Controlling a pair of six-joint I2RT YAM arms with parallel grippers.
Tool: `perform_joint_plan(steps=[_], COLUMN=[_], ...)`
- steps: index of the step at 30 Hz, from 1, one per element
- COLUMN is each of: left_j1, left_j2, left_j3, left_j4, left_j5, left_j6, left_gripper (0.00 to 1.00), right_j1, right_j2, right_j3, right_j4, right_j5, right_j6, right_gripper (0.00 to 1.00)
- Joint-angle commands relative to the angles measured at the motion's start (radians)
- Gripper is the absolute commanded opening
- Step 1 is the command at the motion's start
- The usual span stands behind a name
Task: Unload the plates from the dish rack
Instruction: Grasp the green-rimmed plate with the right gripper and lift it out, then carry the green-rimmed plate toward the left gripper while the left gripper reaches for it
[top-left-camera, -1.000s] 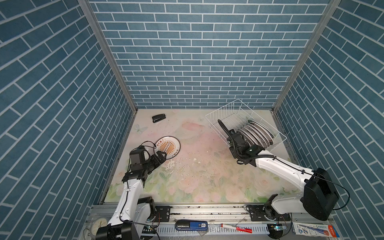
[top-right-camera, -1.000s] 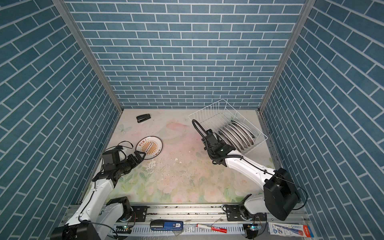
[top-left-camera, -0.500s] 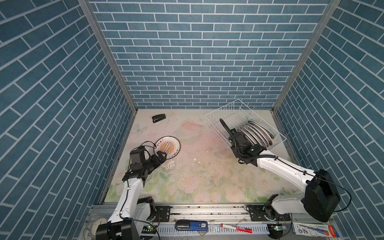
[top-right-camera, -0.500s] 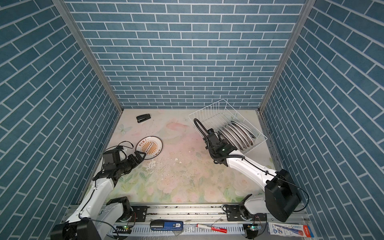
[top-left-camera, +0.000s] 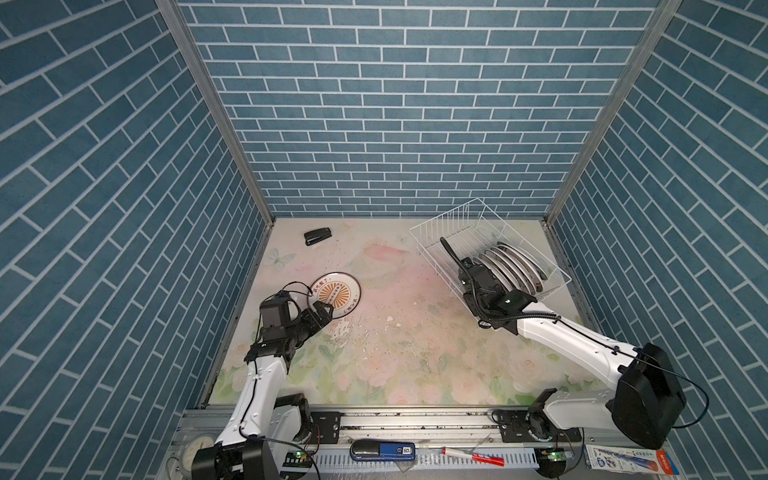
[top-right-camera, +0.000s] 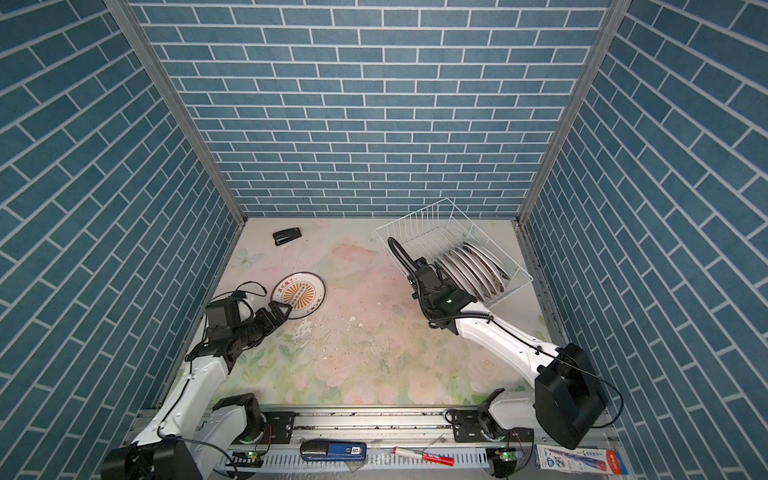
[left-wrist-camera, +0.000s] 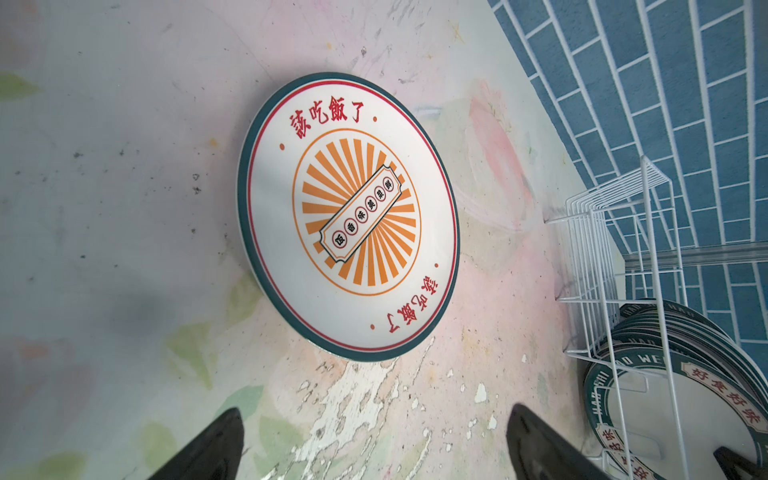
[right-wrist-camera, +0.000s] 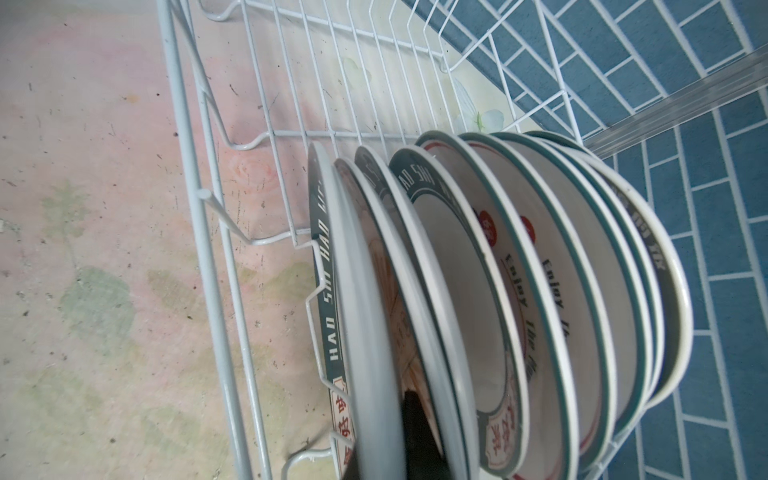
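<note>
Leftmost, the left tool (top-left-camera: 326, 309) hovers low over the floral tabletop (top-left-camera: 395, 332) with its jaws spread wide and nothing between them. In the left wrist view its two dark fingers (left-wrist-camera: 216, 449) frame bare, scuffed tabletop. Just beyond the tool lies one plate (top-left-camera: 336, 291), flat and face up. It is white with a dark green rim, a red ring, red Chinese characters and an orange sunburst in the middle (left-wrist-camera: 349, 216). The tool's tips are near the plate's edge but do not touch it. Farther back, near the rear wall, a small black stapler (top-left-camera: 318, 237) lies by itself.

To the right stands the dish rack (top-left-camera: 449, 226), a white wire basket set at an angle in the far right corner. Its left half holds only bare wire dividers. The rest of the plates (top-left-camera: 511, 266) stand on edge in its right half, packed close in a leaning row. They are green-rimmed, and some bear white lettering (right-wrist-camera: 498, 270).

At the near end of that row, the right tool (top-left-camera: 478, 272) reaches into the rack. The right wrist view shows it clamped on the rim of the front plate (right-wrist-camera: 357, 311), with one dark finger (right-wrist-camera: 415, 428) wedged between that plate and the next.
</note>
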Motion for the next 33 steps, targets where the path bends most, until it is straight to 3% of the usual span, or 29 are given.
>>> perform_joint_plan(steps=[1,12,18,26,33], left_j1=[-0.005,-0.005,-0.006,-0.038,-0.135], left_j2=[0.0,0.011,0.049,0.041,0.0], left_j3=[-0.012,-0.016,-0.011,-0.027,-0.036], left_j4=[0.025,0.026,0.086,0.196,0.292], left_j5=[-0.017,-0.044,0.043,0.15,0.151], left_j6=[0.002,-0.008,-0.009,-0.002,-0.043], left_gripper=[0.99,0.99,0.99,0.99,0.99], right_j1=[0.012,0.014,0.014,0.014,0.014], right_j2=[-0.065,-0.22,-0.349,-0.383,-0.223], right_j3=[0.016,0.041,-0.019,-0.151,-0.16], right_j4=[0.046,0.111,0.257,0.587,0.733], right_j5=[-0.013,-0.032,-0.205,-0.39,-0.532], right_j6=[-0.003,-0.07,-0.062,0.065,0.291], right_gripper=[0.0,0.0,0.0,0.0,0.0])
